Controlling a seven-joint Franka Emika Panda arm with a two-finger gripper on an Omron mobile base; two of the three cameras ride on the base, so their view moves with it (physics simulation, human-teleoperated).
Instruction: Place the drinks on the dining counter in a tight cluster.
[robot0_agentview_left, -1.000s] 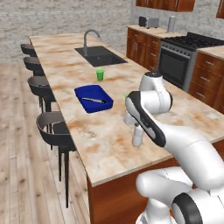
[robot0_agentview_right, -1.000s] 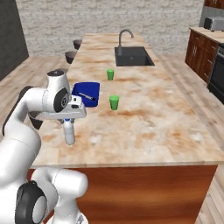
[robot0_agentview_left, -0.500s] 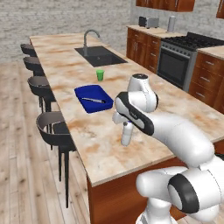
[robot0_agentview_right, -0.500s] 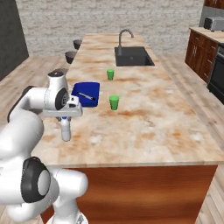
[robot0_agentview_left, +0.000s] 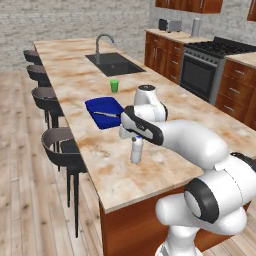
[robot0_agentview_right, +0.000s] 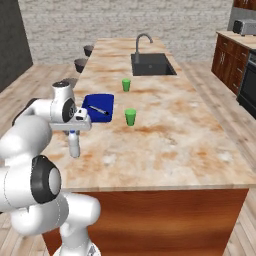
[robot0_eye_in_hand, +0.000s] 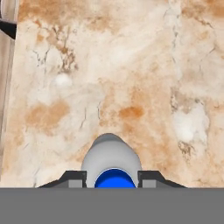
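Observation:
My gripper (robot0_agentview_left: 135, 136) is shut on the neck of a small clear water bottle (robot0_agentview_left: 136, 151), one of the drinks, which hangs upright under it. Its base is at or just above the dining counter (robot0_agentview_left: 165, 107), near the stool-side edge; I cannot tell if it touches. From the right base the gripper (robot0_agentview_right: 74, 132) and bottle (robot0_agentview_right: 74, 145) stand left of the blue tray. The hand view looks straight down on the bottle (robot0_eye_in_hand: 111, 159), blue at its top, between my two fingertips (robot0_eye_in_hand: 75, 177), with marbled stone below.
A blue tray (robot0_agentview_left: 102, 111) with a knife lies just beyond the bottle. Two green cups (robot0_agentview_right: 126, 85) (robot0_agentview_right: 130, 116) stand farther along the counter. The dark sink (robot0_agentview_left: 112, 62) with its faucet is at the far end. Bar stools (robot0_agentview_left: 60, 145) line the left edge.
The arm has carried the bottle a short way left, toward the counter's stool-side edge. The grip has stayed shut.

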